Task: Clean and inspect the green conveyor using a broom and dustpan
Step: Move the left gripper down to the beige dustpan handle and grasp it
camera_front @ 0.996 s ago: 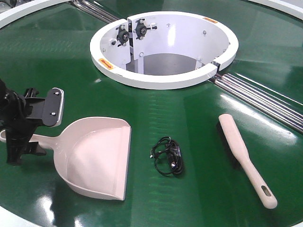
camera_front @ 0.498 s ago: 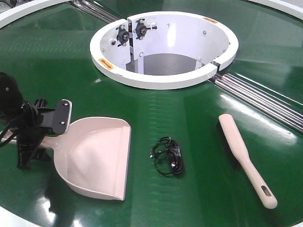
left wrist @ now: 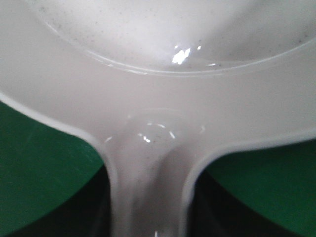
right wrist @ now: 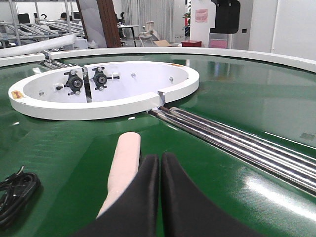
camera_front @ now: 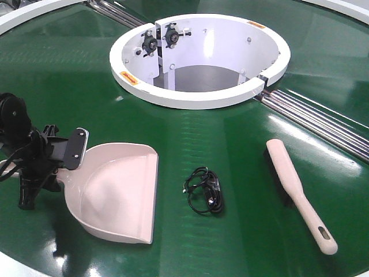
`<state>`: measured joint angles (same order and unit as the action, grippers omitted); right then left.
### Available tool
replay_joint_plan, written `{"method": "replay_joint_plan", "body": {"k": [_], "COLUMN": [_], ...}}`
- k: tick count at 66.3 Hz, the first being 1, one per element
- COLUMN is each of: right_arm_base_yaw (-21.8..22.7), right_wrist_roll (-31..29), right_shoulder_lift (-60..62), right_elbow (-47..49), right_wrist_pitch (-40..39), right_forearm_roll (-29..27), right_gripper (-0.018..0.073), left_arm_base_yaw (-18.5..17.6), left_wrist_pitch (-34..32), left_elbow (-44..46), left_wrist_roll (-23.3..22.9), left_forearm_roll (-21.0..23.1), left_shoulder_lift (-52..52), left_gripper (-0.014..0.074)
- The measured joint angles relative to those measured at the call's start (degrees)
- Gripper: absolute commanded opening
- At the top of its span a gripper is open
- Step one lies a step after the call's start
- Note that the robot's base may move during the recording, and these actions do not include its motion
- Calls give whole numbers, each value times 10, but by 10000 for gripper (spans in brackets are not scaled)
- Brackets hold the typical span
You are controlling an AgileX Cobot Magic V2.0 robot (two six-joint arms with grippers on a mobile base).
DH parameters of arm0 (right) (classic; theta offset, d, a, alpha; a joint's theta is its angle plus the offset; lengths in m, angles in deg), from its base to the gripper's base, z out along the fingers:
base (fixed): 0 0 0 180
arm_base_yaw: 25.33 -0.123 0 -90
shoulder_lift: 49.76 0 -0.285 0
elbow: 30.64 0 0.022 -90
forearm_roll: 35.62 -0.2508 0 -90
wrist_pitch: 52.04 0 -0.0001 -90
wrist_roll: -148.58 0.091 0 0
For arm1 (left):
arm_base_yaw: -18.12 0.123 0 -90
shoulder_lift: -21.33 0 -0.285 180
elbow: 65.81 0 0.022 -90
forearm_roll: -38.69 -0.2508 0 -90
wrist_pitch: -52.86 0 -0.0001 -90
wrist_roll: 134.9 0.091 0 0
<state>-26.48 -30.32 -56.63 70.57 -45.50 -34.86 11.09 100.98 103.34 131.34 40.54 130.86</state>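
- Work on the green conveyor (camera_front: 242,231), white hub ring (camera_front: 202,99) at 12 o'clock.
- Seat the handle of the dustpan (camera_front: 118,193), lying at 8 o'clock, squarely before lifting; keep its front edge flat.
- Leave the broom (camera_front: 297,187) at 4 o'clock, black cable (camera_front: 204,190) at 6.
- Left gripper (camera_front: 55,167), straddling that handle, clamps it.
- Note right gripper (right wrist: 160,157) pinched closed, empty, by the broom.

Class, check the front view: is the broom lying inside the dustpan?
No, the broom lies on the green conveyor well to the right of the dustpan, with a black cable between them.
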Motion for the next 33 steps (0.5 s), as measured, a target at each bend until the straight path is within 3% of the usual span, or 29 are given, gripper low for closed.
{"method": "replay_joint_plan", "body": {"k": [19, 33], "right_arm_base_yaw": [0, 0], "right_wrist_roll": [0, 0], "right_shoulder_lift": [0, 0], "right_elbow": [0, 0], "right_wrist_pitch": [0, 0], "right_forearm_roll": [0, 0], "right_gripper": [-10, -10], "left_arm_base_yaw": [-3, -37], "left_wrist_pitch": [8, 13], "left_elbow": [0, 0], "left_wrist_roll": [-3, -17], "left_forearm_roll": [-7, -10], "left_shoulder_lift": [-43, -55], "left_gripper": [-8, -8]}}
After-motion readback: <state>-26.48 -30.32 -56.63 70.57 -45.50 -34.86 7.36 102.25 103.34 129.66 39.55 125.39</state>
